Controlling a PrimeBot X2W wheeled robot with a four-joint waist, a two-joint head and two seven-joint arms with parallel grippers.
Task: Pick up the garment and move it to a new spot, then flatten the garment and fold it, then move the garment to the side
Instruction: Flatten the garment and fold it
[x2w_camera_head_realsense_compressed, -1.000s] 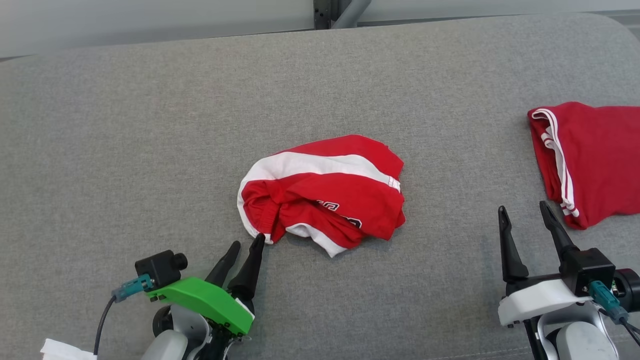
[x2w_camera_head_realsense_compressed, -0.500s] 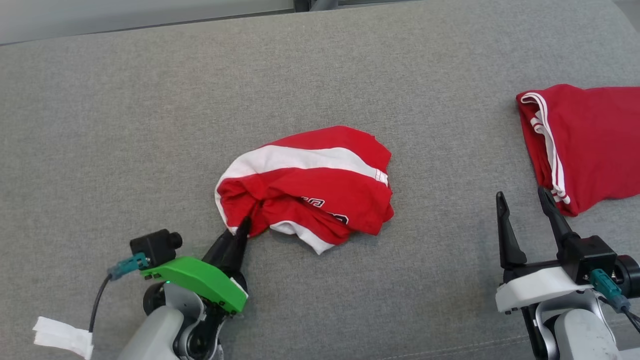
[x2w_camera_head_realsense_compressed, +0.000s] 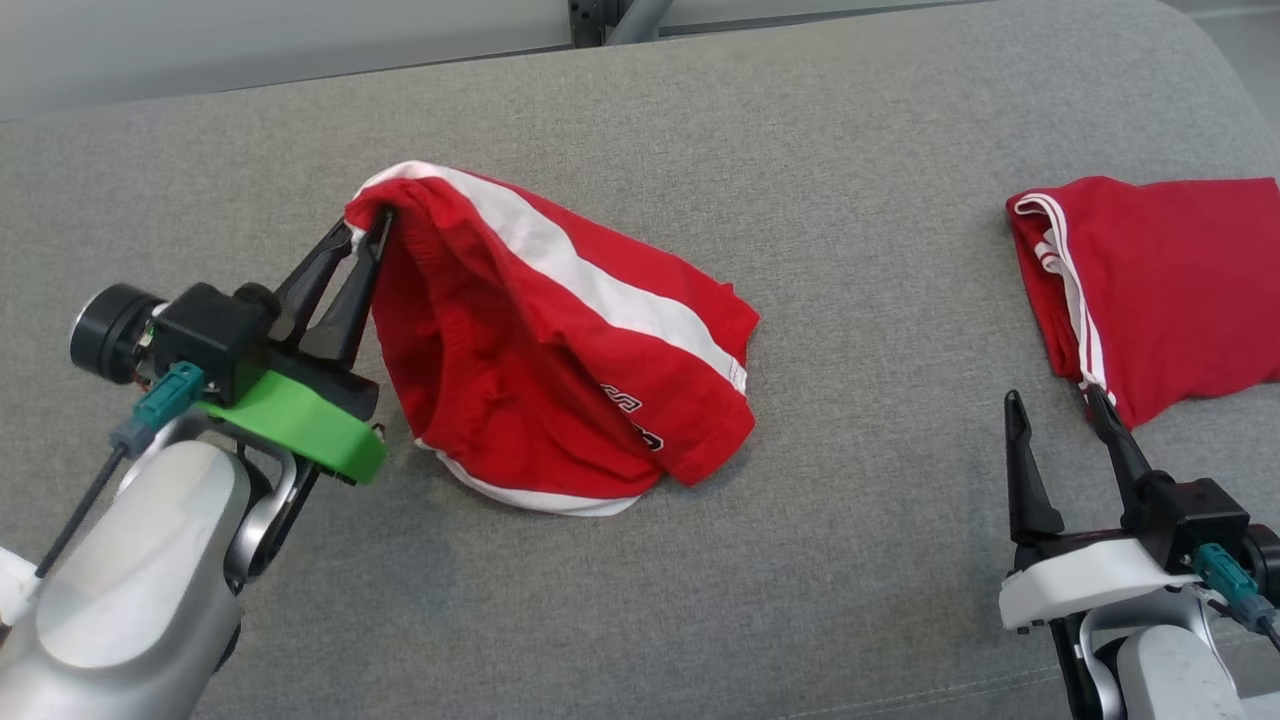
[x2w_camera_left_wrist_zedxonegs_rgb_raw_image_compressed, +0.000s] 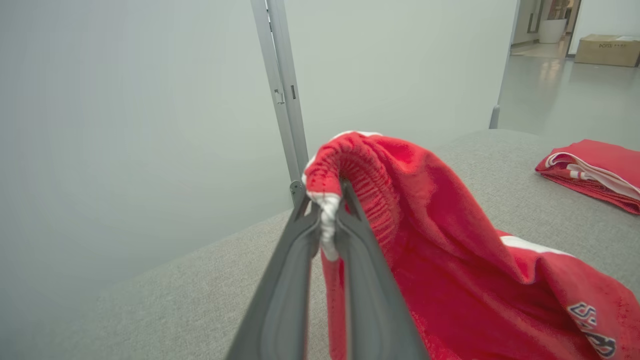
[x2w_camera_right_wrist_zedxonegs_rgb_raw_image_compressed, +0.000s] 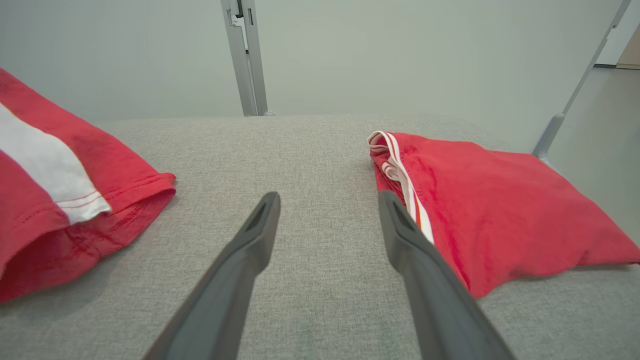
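Left gripper (x2w_camera_head_realsense_compressed: 368, 228): jaws pinched tight on the ribbed elastic waistband of the garment (x2w_camera_head_realsense_compressed: 560, 340), red knit shorts with a broad white stripe and dark lettering. The held edge is lifted clear. The rest drapes in a soft cone, its lower hem resting centre-left on the grey woven tabletop (x2w_camera_head_realsense_compressed: 800, 560). Right gripper (x2w_camera_head_realsense_compressed: 1053, 400): jaws spread, holding nothing, just beside a second red garment (x2w_camera_head_realsense_compressed: 1170, 280) that lies flat, edged with thin white piping.
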